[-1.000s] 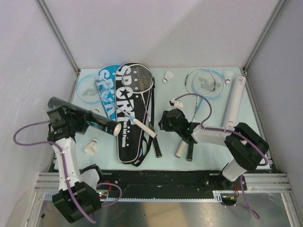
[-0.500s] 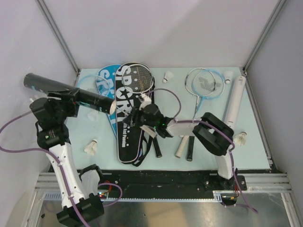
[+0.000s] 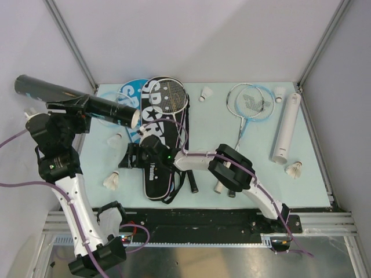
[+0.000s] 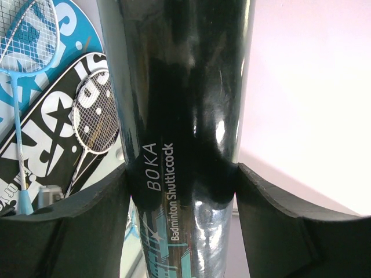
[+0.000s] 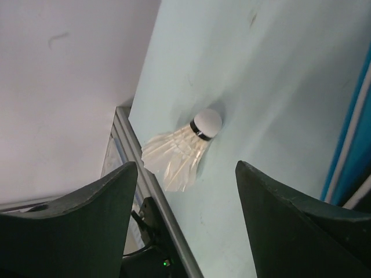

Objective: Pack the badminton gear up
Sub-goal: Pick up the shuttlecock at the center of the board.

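Observation:
My left gripper (image 3: 74,108) is shut on the black tube (image 3: 87,104) and holds it raised at the far left, open end toward the covers. In the left wrist view the black tube (image 4: 179,87) fills the gap between the fingers (image 4: 87,214). My right gripper (image 3: 124,156) reaches far left over the black SPORT cover (image 3: 157,168), open and empty. In the right wrist view a white shuttlecock (image 5: 185,145) lies on the mat just ahead of my right gripper (image 5: 185,168). Two shuttlecocks (image 3: 115,140) (image 3: 110,181) lie near it in the top view.
A racket (image 3: 171,95) lies on the black cover, with the blue cover (image 3: 128,95) behind it. Another racket (image 3: 249,101), a white tube (image 3: 287,130) and shuttlecocks (image 3: 206,92) (image 3: 280,91) (image 3: 295,168) are on the right. The table's front rail (image 5: 139,174) runs beside the shuttlecock.
The right arm swept from mid-table leftward across the covers and its jaws widened. The left arm lifted the black tube up and to the left.

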{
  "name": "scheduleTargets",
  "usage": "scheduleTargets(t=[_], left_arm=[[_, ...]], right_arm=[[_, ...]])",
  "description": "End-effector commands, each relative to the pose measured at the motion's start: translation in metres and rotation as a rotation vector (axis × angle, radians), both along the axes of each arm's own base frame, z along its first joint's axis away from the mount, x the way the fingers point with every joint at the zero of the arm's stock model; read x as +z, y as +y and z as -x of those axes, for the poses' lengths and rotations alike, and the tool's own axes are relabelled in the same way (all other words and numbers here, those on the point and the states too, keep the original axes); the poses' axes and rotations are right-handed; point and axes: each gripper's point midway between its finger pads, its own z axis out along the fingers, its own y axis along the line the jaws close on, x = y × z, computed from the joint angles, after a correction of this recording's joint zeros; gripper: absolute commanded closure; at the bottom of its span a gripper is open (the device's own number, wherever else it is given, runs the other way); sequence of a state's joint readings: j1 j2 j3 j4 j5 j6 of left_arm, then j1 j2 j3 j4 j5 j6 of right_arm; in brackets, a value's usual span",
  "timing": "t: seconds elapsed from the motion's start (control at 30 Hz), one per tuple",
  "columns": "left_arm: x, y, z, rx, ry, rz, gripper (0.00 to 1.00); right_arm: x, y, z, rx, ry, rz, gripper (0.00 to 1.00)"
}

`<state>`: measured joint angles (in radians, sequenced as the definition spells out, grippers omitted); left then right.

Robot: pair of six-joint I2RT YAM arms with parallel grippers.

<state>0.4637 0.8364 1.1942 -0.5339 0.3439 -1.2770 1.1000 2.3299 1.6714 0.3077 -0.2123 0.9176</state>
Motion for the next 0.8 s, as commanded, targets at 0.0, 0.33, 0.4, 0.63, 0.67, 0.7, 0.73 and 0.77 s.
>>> scheduleTargets(t=[0.0, 0.33, 0.4, 0.63, 0.67, 0.7, 0.73, 0.77], left_arm=[[0.027, 0.003, 0.001, 0.02, -0.09, -0.036, 0.42], [-0.011, 0.006, -0.012, -0.017, -0.021, -0.036, 0.41], [-0.014, 0.005, -0.014, -0.029, -0.017, -0.038, 0.41], [-0.02, 0.005, -0.012, -0.035, -0.012, -0.048, 0.4], [-0.021, 0.005, -0.011, -0.035, -0.012, -0.05, 0.4], [-0.024, 0.005, -0.01, -0.034, -0.009, -0.05, 0.4], [-0.026, 0.005, -0.009, -0.028, -0.01, -0.054, 0.4], [-0.028, 0.006, -0.008, -0.023, -0.007, -0.055, 0.4]], right_arm=[[-0.003, 0.016, 0.026, 0.011, 0.169, 0.005, 0.24], [-0.008, 0.047, 0.048, 0.012, 0.378, -0.058, 0.1], [-0.01, 0.052, 0.048, 0.006, 0.397, -0.05, 0.09], [-0.031, 0.064, 0.052, -0.007, 0.504, -0.032, 0.12], [-0.033, 0.065, 0.051, -0.013, 0.508, -0.028, 0.13], [-0.037, 0.066, 0.05, -0.019, 0.514, -0.024, 0.13], [-0.038, 0.067, 0.049, -0.023, 0.516, -0.024, 0.13], [-0.042, 0.067, 0.049, -0.025, 0.519, -0.016, 0.13]])
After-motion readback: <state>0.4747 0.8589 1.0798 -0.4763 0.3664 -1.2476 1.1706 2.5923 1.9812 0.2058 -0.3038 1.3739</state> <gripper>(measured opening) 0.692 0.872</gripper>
